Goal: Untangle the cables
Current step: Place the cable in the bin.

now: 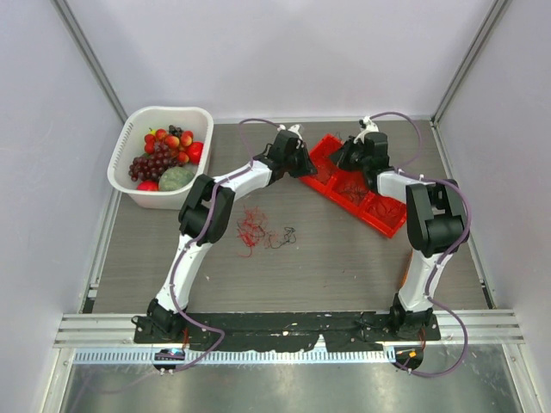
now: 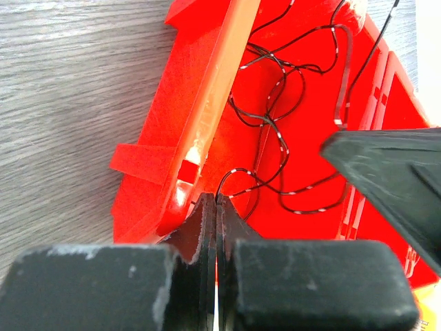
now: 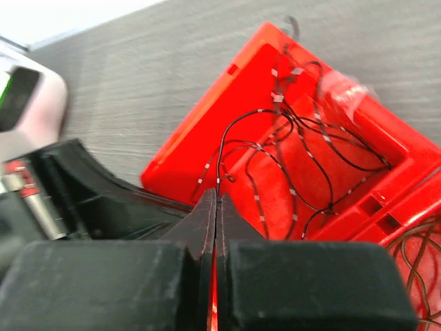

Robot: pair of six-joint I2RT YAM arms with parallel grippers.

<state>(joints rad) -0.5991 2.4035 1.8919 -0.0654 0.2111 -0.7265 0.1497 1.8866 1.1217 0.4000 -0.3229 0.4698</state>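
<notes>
A thin black cable with white bands (image 2: pixel 238 171) lies looped in the end compartment of a red tray (image 2: pixel 220 76). My left gripper (image 2: pixel 218 200) is shut on one strand of it at the tray's wall. My right gripper (image 3: pixel 216 195) is shut on a strand (image 3: pixel 219 155) of the same kind of cable over that compartment. In the top view the two grippers, left (image 1: pixel 307 165) and right (image 1: pixel 344 161), face each other over the tray's far end (image 1: pixel 323 151). A small tangle of red cables (image 1: pixel 251 225) with dark strands (image 1: pixel 281 236) lies loose on the table, away from both grippers.
A white basket (image 1: pixel 129 176) of fruit stands at the back left. The red tray's other compartments hold brownish wires (image 3: pixel 420 262). The right gripper's finger (image 2: pixel 393 172) shows close by in the left wrist view. Walls close in the table on three sides.
</notes>
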